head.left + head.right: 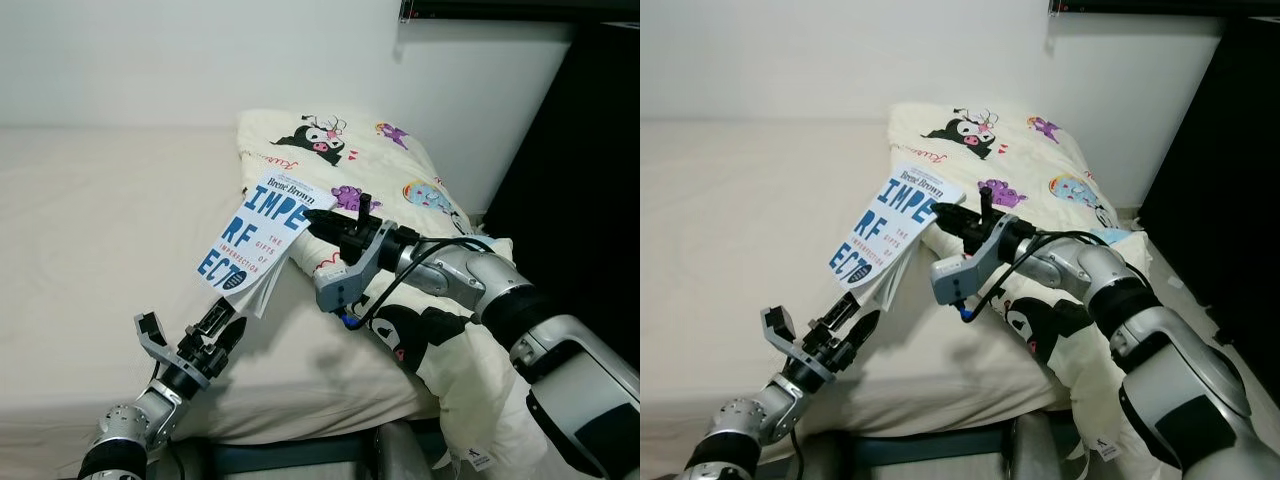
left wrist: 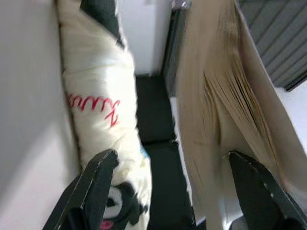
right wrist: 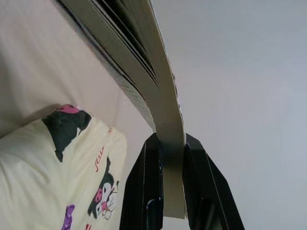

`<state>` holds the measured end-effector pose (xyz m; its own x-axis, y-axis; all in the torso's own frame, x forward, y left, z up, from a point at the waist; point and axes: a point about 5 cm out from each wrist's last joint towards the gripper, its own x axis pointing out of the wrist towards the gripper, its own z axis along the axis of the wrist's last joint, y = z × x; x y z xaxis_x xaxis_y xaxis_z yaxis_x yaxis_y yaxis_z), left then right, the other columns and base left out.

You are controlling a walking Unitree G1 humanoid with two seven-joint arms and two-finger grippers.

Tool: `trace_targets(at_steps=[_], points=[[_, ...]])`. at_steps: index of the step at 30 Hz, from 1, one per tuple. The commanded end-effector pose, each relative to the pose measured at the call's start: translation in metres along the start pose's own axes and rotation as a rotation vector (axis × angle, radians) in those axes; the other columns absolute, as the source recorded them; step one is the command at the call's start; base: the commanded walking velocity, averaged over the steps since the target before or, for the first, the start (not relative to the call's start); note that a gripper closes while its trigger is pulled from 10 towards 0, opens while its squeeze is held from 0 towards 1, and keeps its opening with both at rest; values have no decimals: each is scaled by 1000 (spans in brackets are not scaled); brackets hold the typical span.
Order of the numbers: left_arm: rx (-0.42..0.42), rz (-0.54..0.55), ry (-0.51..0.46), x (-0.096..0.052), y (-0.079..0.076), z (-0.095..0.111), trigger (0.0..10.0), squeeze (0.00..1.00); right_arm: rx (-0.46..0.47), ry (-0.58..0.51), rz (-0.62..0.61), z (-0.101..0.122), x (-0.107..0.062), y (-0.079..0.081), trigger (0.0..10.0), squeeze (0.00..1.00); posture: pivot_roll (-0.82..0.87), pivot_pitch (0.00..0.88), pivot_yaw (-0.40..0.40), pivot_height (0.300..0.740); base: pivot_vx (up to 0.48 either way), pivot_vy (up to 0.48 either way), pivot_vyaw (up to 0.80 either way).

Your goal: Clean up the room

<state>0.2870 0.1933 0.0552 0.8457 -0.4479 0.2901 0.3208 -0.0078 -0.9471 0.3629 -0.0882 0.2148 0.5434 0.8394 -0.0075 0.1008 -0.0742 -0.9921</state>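
The right tool [image 1: 322,222] is clenched on the upper corner of a paperback book [image 1: 262,240], its white cover printed with large blue letters, and holds it tilted in the air above the cream bed [image 1: 90,230]. The pages hang down loose. The left tool [image 1: 190,335] sits just beneath the book's lower edge with its fingers [image 2: 98,187] spread apart, gripping nothing; they seem not to touch the pages. A cartoon-print pillow [image 1: 345,145] lies at the head of the bed beside the white wall [image 1: 200,55]
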Motion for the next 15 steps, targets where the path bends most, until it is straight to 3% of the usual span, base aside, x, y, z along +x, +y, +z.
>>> trace_targets(at_steps=[1,4,15], points=[[-19,-55,-55,-15,-2,10,10000,0,10,-38,-33,4,1,-7,0,0,20,0,-76,520,0,0,0],[-25,-88,-71,-23,-3,11,10000,0,18,-24,-41,2,0,-9,0,0,24,0,-80,520,0,0,0],[-48,-128,-15,-30,0,-5,10000,0,17,-12,-48,-1,-2,-14,0,0,19,0,-82,520,0,0,0]])
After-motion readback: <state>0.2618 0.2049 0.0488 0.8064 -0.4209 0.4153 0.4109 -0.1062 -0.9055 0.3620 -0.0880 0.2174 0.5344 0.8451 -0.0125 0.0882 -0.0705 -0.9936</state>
